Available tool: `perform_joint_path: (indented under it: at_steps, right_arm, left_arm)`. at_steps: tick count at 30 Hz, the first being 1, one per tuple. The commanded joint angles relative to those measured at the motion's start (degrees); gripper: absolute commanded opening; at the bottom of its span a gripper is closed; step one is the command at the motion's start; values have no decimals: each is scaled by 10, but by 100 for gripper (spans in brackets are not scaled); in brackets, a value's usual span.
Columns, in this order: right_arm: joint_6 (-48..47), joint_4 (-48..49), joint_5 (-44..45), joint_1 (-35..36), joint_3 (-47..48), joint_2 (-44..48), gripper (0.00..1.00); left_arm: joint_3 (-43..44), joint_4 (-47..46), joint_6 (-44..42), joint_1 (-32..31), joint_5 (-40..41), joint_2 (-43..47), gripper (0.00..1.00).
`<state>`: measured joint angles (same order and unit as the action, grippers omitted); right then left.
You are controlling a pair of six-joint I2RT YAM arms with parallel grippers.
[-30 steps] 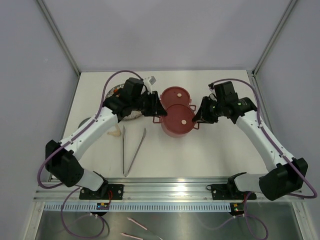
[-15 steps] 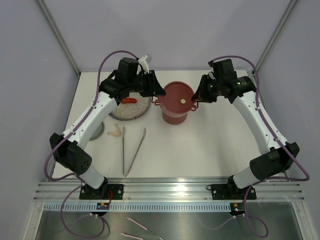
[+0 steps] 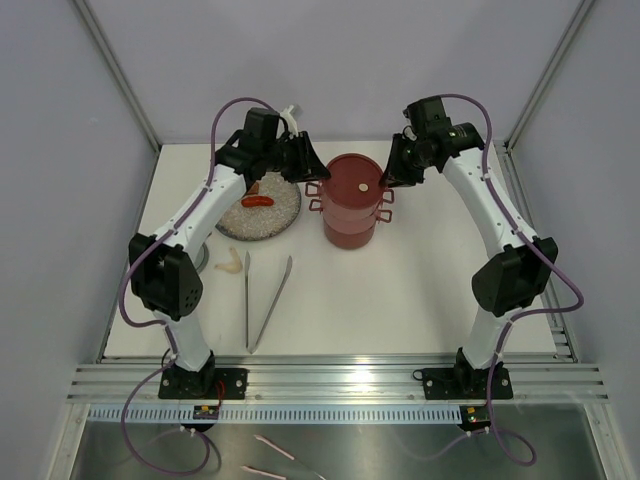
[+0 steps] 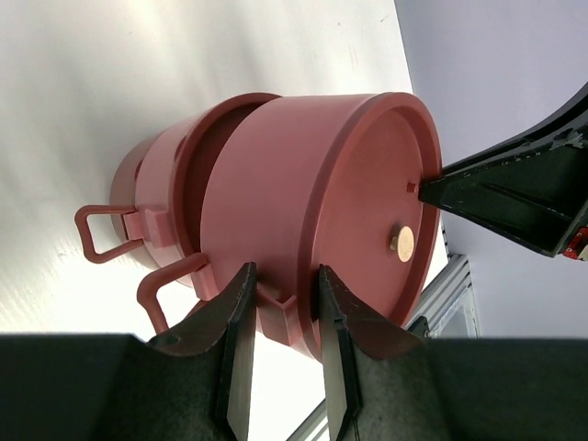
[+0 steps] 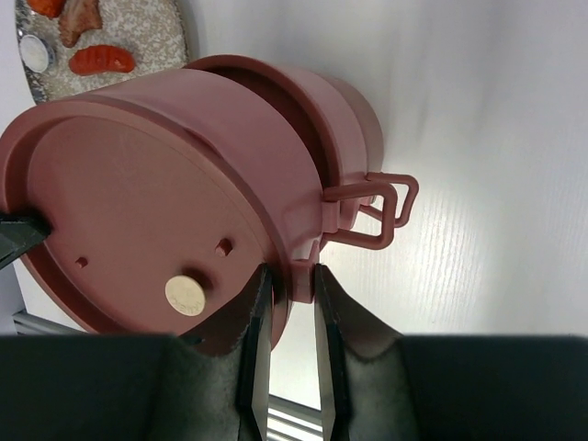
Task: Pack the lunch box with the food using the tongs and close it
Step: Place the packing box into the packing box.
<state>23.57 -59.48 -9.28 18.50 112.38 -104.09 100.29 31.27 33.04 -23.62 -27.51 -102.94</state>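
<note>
**Upper tier (image 3: 352,186) gripped from both sides**

The lunch box (image 3: 350,230) stood mid-table, its lidded upper tier sitting offset over the lower ones. The left gripper (image 4: 283,287) and the right gripper (image 5: 292,280) were each closed narrowly on a side tab. The plate (image 3: 280,222) lay to its left. The tongs (image 3: 247,300) lay nearer, untouched, and red food (image 3: 257,201) sat on the plate.

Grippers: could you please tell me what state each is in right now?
Left gripper: shut on the top tier's side tab.
Right gripper: shut on the top tier's opposite tab.
</note>
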Motion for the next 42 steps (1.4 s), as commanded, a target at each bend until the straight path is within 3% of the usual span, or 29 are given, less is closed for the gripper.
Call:
perform_joint_path:
  at_steps: [1,28,42]
  right_arm:
    - [10,36,-21,2,38,-7,0]
    - [55,124,-92,4,-117,39,0]
    - [60,147,-103,8,-153,34,0]
  left_arm:
    - [24,-38,6,-5,-62,-18,0]
    - [12,-57,7,1,-33,-89,0]
    - [0,-56,-3,12,-22,-105,0]
